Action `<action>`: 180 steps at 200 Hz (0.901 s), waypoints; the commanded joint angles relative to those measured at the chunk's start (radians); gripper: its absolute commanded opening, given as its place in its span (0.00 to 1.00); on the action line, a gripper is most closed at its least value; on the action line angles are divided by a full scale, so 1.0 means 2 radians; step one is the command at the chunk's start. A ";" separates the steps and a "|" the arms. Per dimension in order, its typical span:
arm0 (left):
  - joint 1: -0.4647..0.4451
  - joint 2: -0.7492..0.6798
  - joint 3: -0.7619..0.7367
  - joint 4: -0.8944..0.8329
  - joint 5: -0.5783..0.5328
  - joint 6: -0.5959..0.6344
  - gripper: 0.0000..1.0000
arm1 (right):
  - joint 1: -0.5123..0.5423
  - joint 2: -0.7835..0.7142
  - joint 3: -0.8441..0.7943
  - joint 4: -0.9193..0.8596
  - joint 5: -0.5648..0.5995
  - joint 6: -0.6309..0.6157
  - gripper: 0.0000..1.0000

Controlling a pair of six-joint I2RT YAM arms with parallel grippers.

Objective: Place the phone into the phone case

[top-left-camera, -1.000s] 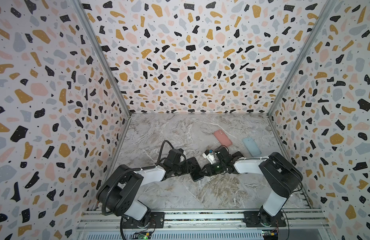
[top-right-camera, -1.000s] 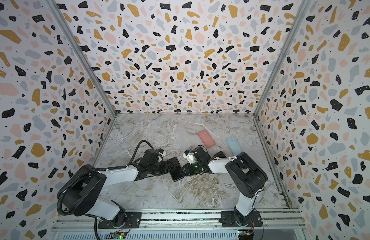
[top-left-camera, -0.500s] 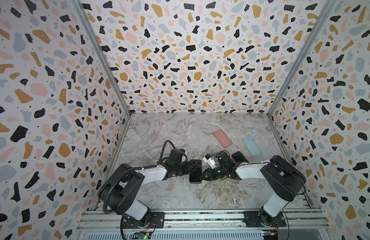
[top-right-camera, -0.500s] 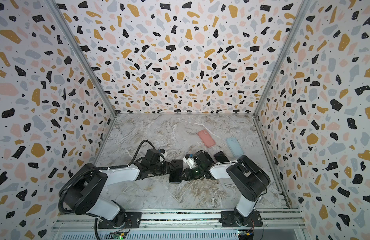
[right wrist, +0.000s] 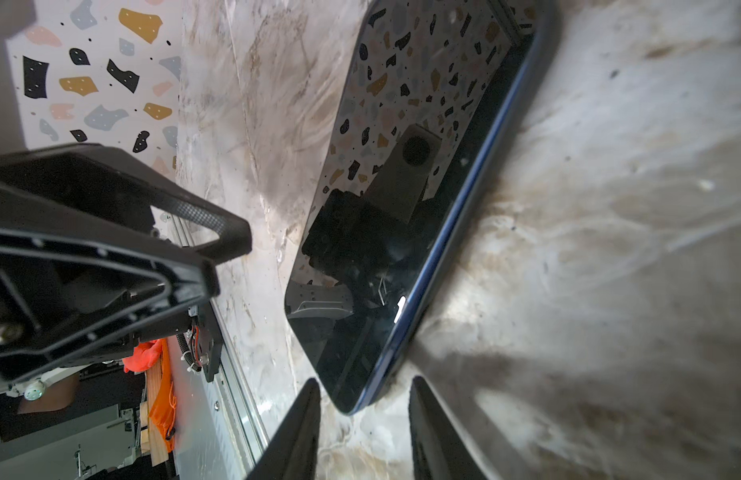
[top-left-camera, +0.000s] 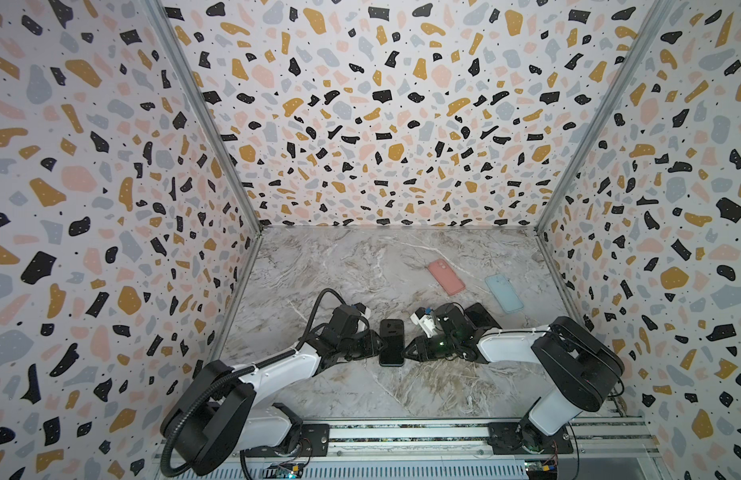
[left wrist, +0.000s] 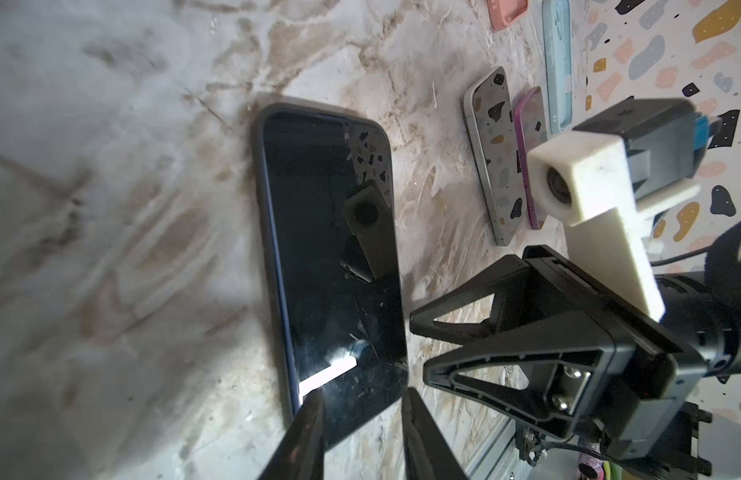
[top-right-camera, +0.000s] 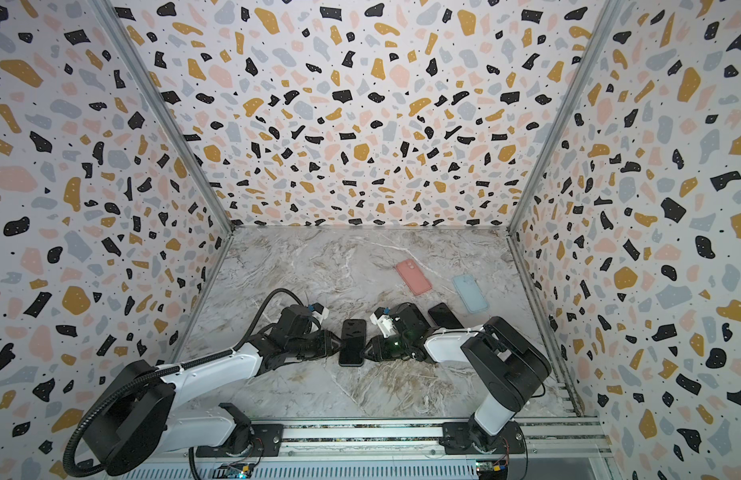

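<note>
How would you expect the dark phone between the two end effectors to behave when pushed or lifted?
The phone looks rigid and lies flat on the table, so it should slide, not roll. Its glossy, mirror-like screen is probably slippery.

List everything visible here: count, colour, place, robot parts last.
phone: one, black, dark-blue rim, flat mid-table between both grippers
second phone: one, silver edge, beside the right arm's wrist
purple-edged item: one, beside the second phone; phone or case unclear
pink case: one, far right-centre of the table
light-blue case: one, right of the pink case
table: one, grey-brown marble
walls: three, terrazzo pattern
left gripper: one, black, fingers apart, by phone's left edge
right gripper: one, black, fingers apart, by phone's right edge
</note>
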 commanded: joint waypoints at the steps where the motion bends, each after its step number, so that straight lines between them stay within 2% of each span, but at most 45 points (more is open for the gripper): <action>1: -0.010 -0.001 0.004 -0.028 -0.007 -0.006 0.35 | 0.003 -0.007 0.002 0.004 0.005 0.005 0.37; 92: -0.049 0.036 0.043 -0.092 -0.056 0.006 0.33 | 0.012 -0.028 0.005 -0.013 0.038 0.015 0.38; 149: -0.068 0.048 0.063 -0.111 -0.077 0.004 0.31 | 0.029 -0.024 0.011 -0.050 0.074 0.093 0.38; 180: -0.069 0.041 0.066 -0.118 -0.083 0.008 0.29 | 0.036 -0.028 0.012 -0.056 0.079 0.104 0.38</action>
